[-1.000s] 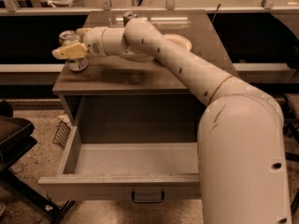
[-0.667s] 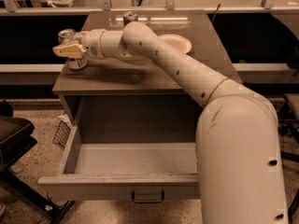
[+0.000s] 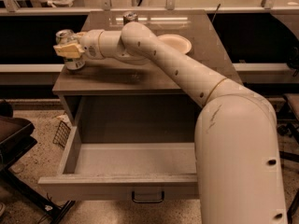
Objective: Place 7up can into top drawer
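We found the gripper (image 3: 68, 50) at the table's (image 3: 140, 80) front left corner, closed, as far as we could tell, around the 7up can (image 3: 74, 63); the can stood upright on the tabletop; the top drawer (image 3: 117, 188) lay pulled wide open below, well apart from it; a plate (image 3: 180, 43) and a slim can (image 3: 130, 17) sat farther back.

The short, pale whitish-green 7up can (image 3: 74, 63) with a silver top stands upright at the front left corner of the desk (image 3: 140, 80), with the claw (image 3: 67, 50) at its middle. Below, the wide, deep grey top drawer (image 3: 117, 185) is pulled well out, with a small dark handle (image 3: 147, 197) at the centre of its flat front.
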`<state>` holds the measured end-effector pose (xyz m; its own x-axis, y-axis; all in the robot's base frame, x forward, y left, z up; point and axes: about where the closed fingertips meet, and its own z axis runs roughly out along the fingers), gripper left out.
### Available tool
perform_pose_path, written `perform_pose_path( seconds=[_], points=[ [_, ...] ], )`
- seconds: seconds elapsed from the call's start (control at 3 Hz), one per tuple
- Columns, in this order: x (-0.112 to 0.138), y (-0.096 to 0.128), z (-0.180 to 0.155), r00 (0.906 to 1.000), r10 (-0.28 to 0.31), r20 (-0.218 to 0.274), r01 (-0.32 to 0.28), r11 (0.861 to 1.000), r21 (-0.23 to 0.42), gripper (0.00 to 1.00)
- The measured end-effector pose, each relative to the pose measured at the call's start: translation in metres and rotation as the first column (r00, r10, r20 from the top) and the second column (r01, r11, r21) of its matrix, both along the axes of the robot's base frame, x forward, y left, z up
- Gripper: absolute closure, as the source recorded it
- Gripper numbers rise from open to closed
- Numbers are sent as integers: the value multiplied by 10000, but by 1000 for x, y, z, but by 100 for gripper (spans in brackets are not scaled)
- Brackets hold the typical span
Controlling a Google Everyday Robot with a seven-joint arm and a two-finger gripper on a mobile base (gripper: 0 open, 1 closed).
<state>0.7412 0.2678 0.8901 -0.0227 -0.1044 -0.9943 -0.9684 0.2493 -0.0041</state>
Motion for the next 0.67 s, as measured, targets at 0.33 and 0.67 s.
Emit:
perform_pose_path(
  seconds=[0.33, 0.67],
  points=[
    [-1, 1, 0, 10000, 17, -3, -17, 10000, 1, 100],
    [-20, -22, 29, 9988, -30, 487, 29, 10000, 31, 100]
  ],
)
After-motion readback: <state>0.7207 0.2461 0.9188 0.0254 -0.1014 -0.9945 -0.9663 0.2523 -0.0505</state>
